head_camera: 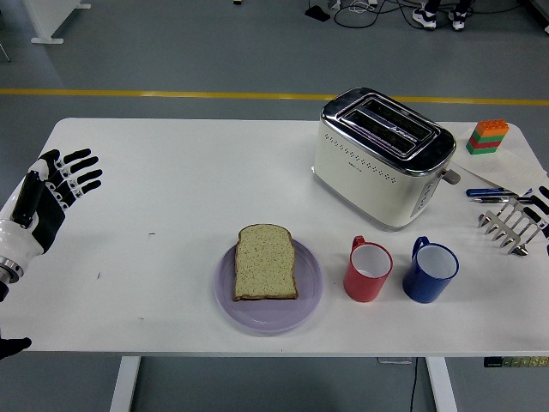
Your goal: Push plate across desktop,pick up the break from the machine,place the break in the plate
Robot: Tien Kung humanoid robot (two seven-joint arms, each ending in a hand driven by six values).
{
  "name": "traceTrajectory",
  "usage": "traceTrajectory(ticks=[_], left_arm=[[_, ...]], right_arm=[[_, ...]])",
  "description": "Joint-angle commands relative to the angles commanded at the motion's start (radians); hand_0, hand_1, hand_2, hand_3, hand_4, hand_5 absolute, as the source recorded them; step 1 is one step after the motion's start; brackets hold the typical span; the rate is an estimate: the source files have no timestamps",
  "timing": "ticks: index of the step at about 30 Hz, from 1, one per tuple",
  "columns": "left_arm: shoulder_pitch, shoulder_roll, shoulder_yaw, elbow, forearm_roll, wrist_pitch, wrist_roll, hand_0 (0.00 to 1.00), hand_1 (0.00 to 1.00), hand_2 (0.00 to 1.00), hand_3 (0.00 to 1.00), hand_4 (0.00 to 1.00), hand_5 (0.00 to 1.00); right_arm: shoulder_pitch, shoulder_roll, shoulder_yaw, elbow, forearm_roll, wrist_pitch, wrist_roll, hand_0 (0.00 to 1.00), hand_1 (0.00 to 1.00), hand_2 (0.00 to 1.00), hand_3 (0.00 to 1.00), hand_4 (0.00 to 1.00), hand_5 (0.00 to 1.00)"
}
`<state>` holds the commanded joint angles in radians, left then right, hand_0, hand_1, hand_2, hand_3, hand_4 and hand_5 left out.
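Note:
A slice of brown bread (266,262) lies flat on a lilac plate (310,296) near the table's front edge. The cream and chrome toaster (382,156) stands at the back right with both slots showing dark. My left hand (56,187) hovers over the table's left edge with its fingers spread and nothing in it, far from the plate. My right hand (521,221) barely enters at the right edge, its black fingers relaxed and holding nothing.
A red mug (369,269) and a blue mug (431,270) stand side by side right of the plate, in front of the toaster. A stack of coloured bricks (487,136) and some pens (491,194) lie at the far right.

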<state>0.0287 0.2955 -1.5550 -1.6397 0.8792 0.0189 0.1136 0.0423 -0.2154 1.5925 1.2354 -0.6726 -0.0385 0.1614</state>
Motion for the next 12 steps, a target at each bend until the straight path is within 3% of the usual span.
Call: traceTrajectory(ticks=[12], left_arm=[[0.033, -0.052, -0.068, -0.024, 0.002, 0.000, -0.020, 0.788, 0.772, 0.780, 0.719, 0.514, 0.998]], right_arm=[[0.003, 0.003, 0.001, -0.005, 0.005, -0.001, -0.001, 0.758, 0.716, 0.723, 0.689, 0.542, 0.403]])
